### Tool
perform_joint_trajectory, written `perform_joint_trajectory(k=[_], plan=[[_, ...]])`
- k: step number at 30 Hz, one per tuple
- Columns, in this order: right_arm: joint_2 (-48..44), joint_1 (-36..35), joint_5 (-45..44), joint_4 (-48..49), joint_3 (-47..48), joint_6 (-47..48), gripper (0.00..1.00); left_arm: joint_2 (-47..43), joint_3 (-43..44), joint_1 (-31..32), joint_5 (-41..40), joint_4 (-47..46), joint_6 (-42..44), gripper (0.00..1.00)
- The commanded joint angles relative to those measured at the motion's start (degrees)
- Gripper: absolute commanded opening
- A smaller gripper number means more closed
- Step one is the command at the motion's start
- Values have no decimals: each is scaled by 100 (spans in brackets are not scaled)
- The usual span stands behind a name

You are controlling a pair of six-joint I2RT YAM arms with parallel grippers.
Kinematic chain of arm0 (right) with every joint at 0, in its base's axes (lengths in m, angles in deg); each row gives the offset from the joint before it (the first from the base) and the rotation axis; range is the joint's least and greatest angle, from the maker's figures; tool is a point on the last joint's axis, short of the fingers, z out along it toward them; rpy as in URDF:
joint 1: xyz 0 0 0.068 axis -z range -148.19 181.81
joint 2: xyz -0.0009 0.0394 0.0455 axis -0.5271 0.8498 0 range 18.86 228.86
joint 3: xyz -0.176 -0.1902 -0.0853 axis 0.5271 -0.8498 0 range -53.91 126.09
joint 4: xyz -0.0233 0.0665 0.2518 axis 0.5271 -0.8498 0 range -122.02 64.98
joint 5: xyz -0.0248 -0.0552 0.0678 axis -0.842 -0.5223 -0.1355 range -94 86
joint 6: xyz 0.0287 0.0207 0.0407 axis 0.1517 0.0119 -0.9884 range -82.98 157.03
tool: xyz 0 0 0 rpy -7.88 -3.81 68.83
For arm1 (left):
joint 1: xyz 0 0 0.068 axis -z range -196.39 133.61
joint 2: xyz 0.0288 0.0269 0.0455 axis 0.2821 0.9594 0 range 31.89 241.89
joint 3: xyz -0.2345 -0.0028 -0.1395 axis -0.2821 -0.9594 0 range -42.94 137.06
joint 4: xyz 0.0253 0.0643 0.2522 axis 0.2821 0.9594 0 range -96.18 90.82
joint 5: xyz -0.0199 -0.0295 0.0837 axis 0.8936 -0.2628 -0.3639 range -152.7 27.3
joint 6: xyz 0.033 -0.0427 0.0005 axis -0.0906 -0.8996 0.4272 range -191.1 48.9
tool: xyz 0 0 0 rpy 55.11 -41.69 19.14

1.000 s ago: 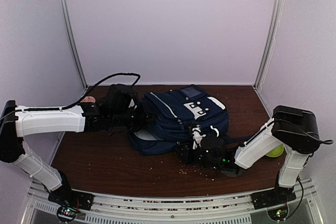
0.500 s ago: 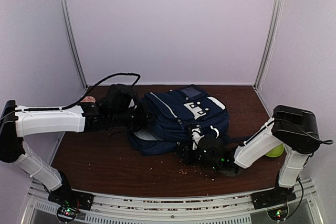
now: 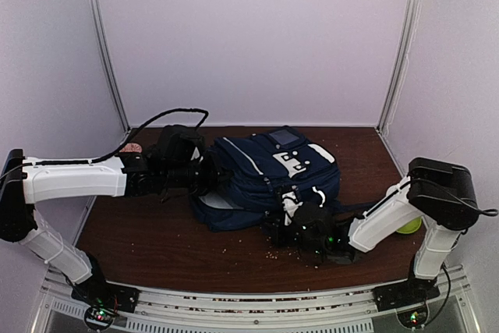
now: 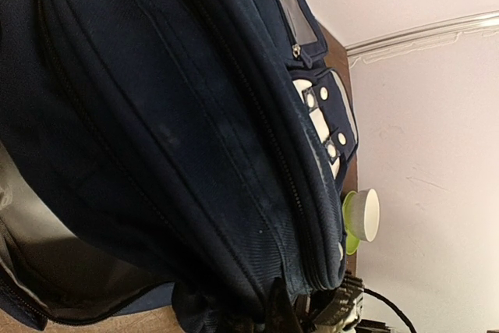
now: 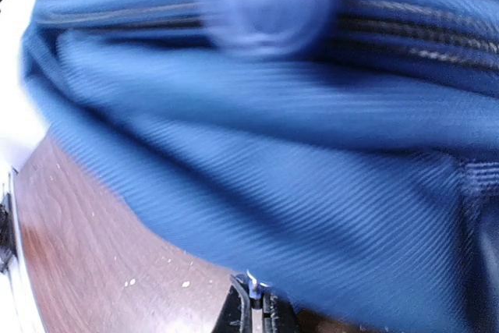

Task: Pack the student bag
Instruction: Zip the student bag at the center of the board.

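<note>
**Now, 2 pincers at the student bag**

The student bag [image 3: 269,169] lies on its back in the middle of the brown desk [image 3: 148,232], with its white patches facing up. My left arm reaches in from the left, and my left pincer [image 3: 209,178] is pressed against the bag's left end. It is clenched, but I cannot tell whether any fabric is caught in it. From that wrist, navy cloth and zip lines fill the view, and grey lining [image 4: 47,255] shows at an open seam.

My right pincer [image 5: 255,308] is also clenched, with its tips together at the bag's near edge, low over the desk. A small pale bit sits between the tips, too blurred to name.

A white cup and a green dish stand to the right of the bag, near my right arm. Pale crumbs [image 3: 273,255] lie scattered on the wood beside the right pincer.
</note>
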Motion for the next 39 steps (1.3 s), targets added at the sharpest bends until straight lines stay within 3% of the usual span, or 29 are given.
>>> perform_joint_trajectory(k=[1,12,25,33,35,39], plan=[[-331,-421,-388,-350,138,723,0,-186,293,81,83,-579,115,0],[166,-1139,-440,-862,1184,1365,0,18,244,98,299,-801,-45,0],[1169,-1176,-59,-355,2417,1195,0,232,-48,178,488,-1312,-635,0],[1306,-1158,74,-418,2657,945,0,216,-117,178,538,-1603,-688,0],[1208,-1147,113,-434,2565,875,11,132,-164,178,507,-1641,-623,12],[950,-1147,171,-472,2304,795,29,-51,-223,169,433,-1708,-488,46]])
